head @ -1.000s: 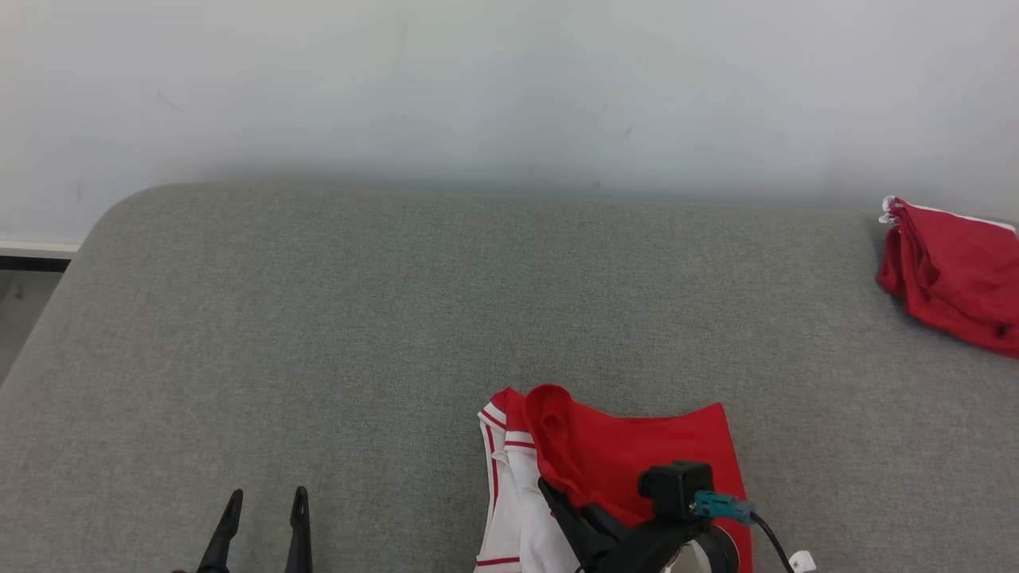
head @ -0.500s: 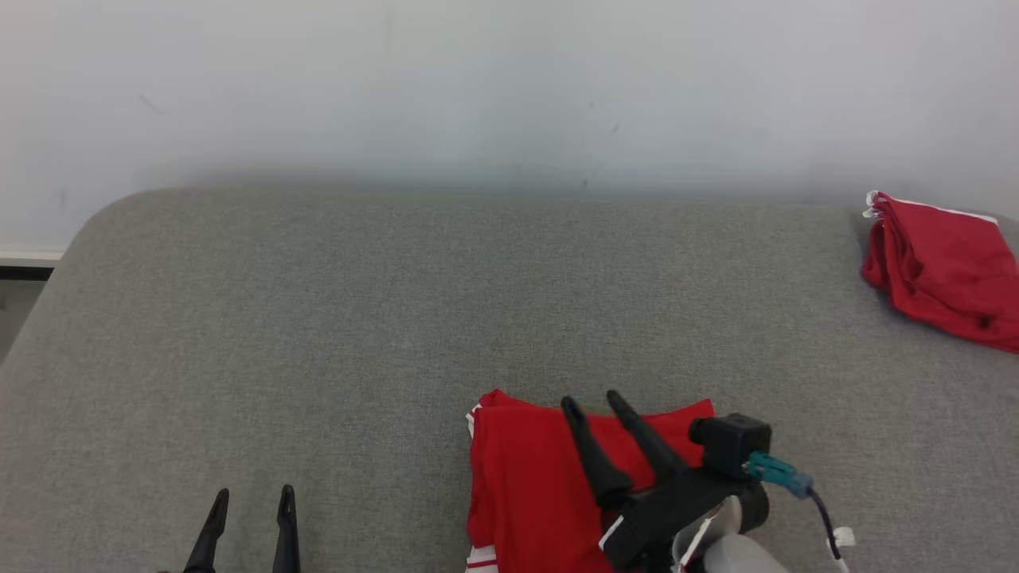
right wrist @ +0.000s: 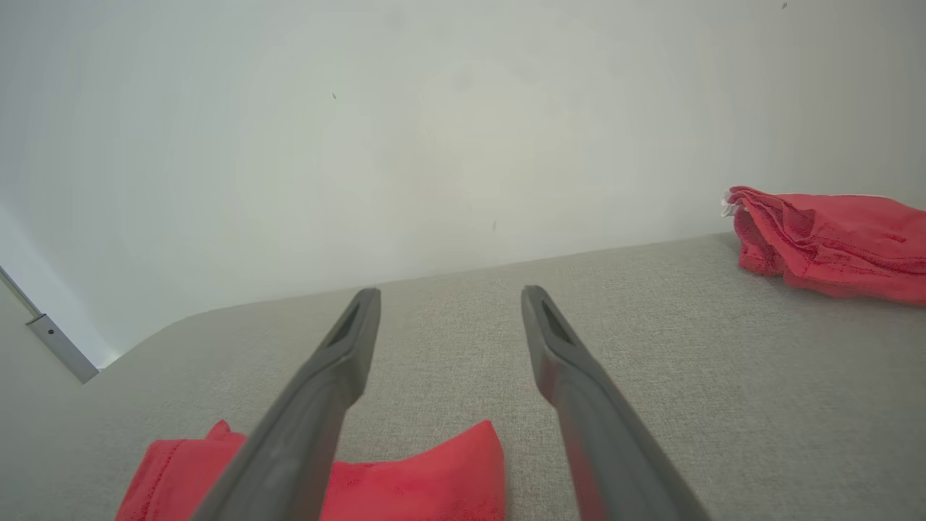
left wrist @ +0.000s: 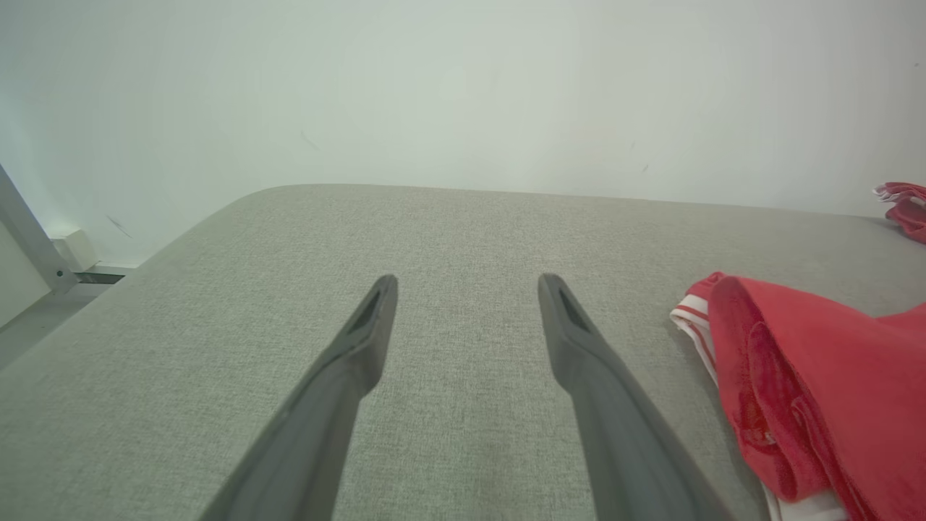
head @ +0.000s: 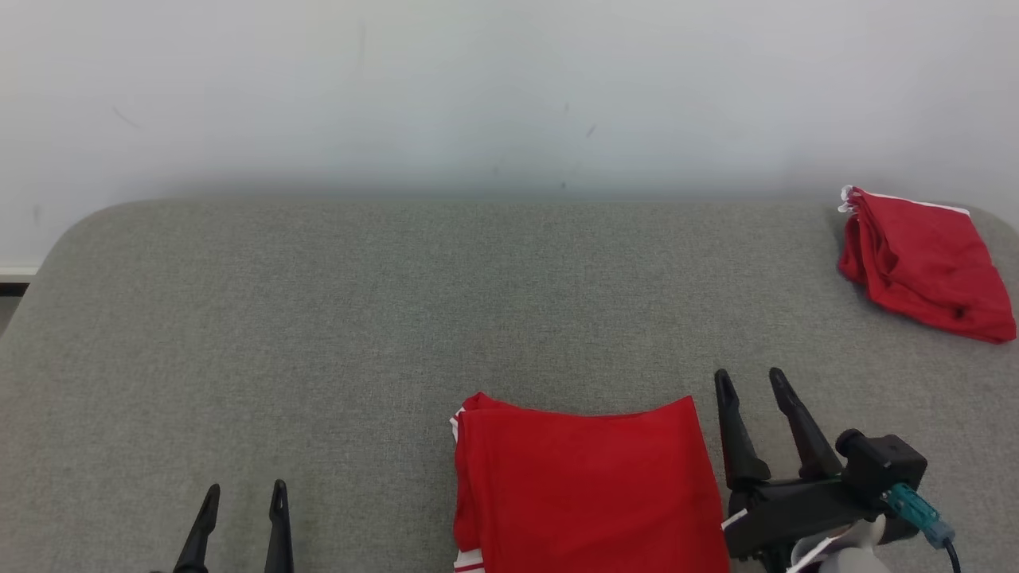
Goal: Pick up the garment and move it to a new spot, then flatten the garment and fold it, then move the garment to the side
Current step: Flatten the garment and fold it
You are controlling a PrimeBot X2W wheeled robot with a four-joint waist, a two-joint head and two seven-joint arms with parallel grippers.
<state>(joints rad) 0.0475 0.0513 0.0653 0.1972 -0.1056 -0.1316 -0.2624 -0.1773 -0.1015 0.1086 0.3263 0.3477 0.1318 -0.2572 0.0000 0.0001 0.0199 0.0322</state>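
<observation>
The garment (head: 581,485) is red with white striped trim and lies folded into a flat rectangle at the near middle of the grey cushioned surface (head: 334,318). Its rolled left edge (left wrist: 803,391) appears in the left wrist view, and its far corner (right wrist: 434,485) in the right wrist view. My right gripper (head: 752,382) stands open just right of the garment, above the surface, holding nothing. My left gripper (head: 243,493) is open at the lower left, well away from the cloth, its fingers (left wrist: 362,347) spread over bare fabric.
A second red cloth (head: 923,263) lies bundled at the far right edge of the surface, close to the pale wall (head: 509,87). The surface's rounded left corner (head: 72,231) drops to the floor. A metal post (right wrist: 51,333) stands far left.
My right gripper let go of the garment's folded flap, which now lies flat, and swung right off the cloth. The head camera has shifted, so the whole scene slid left.
</observation>
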